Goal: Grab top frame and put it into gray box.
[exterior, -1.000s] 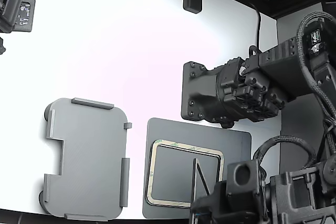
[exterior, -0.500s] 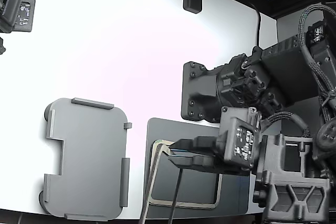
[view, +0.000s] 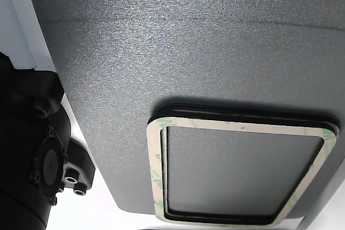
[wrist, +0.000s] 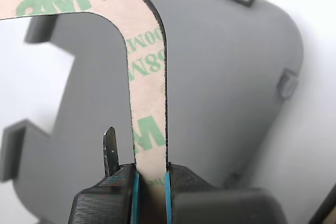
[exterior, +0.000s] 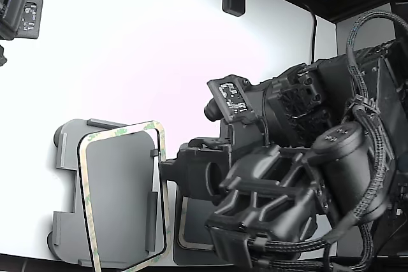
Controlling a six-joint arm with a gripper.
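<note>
Over the gray box (exterior: 108,195) at the exterior view's left, you have the top frame (exterior: 156,157) held up, its loop overlapping the tray's outline and tilted a little. To the right, your gripper (wrist: 151,182) has its jaws pinched narrow on one side strip of that frame. Further right, the dark mat (view: 161,68) lies flat on the white table (exterior: 159,62), another frame (view: 156,187) resting on it.

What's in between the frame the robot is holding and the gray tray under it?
Nothing shows between them. In the wrist view the top frame, pinched in the end effector, hangs over the gray box with only open space between.
</note>
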